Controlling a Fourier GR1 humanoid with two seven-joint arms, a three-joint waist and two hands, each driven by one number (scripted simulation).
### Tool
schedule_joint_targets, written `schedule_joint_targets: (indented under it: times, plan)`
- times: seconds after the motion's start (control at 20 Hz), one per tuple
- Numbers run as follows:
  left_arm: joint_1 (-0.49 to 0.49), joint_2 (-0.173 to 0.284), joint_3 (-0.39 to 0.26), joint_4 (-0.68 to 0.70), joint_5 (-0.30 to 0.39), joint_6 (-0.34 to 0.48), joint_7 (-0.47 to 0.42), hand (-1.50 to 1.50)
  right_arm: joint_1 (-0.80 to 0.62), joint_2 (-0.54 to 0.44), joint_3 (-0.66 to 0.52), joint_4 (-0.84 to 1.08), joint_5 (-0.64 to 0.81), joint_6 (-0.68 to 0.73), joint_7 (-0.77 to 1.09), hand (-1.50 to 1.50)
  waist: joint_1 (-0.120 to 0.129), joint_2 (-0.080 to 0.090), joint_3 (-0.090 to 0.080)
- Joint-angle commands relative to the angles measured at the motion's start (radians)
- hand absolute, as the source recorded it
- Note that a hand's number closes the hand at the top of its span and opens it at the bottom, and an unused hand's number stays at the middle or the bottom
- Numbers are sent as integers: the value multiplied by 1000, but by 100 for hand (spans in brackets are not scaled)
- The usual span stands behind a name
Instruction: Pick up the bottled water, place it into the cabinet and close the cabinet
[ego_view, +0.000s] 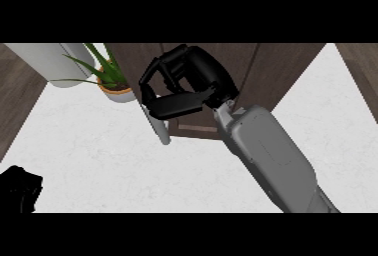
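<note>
My right hand (184, 80) is raised in front of the dark wooden cabinet (280, 70) at the back of the counter. Its fingers (151, 75) curl down towards the thumb (177, 105), and only brown cabinet shows in the gap between them. No bottled water shows anywhere in the head view. The cabinet door's long bar handle shows as a pale strip just left of and below the thumb. My left hand (18, 190) sits low at the left edge, over the white counter (111, 165).
A potted green plant (111, 75) stands at the back left, close to the door's handle. A pale grey cylinder (52, 65) lies further left. Dark floor shows past the counter's left and right sides.
</note>
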Motion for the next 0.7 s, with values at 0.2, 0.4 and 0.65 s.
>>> schedule_joint_targets:
  times: [0.2,0.4,0.65]
  plan:
    - [-28,-19,-29,-38,-19,18,31,150,-74,-102,-140,259,-5,75,-118,150,3,41,5]
    - [-35,-11,-10,-29,-13,12,31,150,-75,-135,-147,289,-11,125,-156,150,4,43,4]
    - [-57,-4,-9,-41,-2,28,70,150,-79,-134,-151,319,-23,143,-163,150,-5,42,4]
